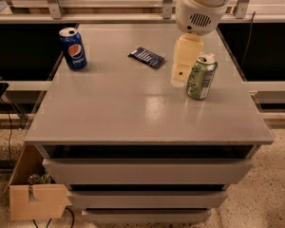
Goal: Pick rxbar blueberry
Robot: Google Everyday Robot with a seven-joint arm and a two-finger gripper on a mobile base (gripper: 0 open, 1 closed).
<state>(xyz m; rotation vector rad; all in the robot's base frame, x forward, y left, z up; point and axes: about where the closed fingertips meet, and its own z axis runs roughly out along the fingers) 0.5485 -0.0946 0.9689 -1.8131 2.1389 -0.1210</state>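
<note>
The rxbar blueberry (147, 57) is a small flat dark navy wrapper with pale print, lying on the grey table top (109, 103) toward the back middle. My gripper (180, 75) hangs from the white arm at the upper right, its cream-coloured body just right of the bar and above the table, close to the left side of a green can (201, 76). It holds nothing that I can see.
A blue Pepsi can (73, 48) stands upright at the back left of the table. The green can stands upright at the right. Drawers sit below the top, and a cardboard box (35, 194) is on the floor at the lower left.
</note>
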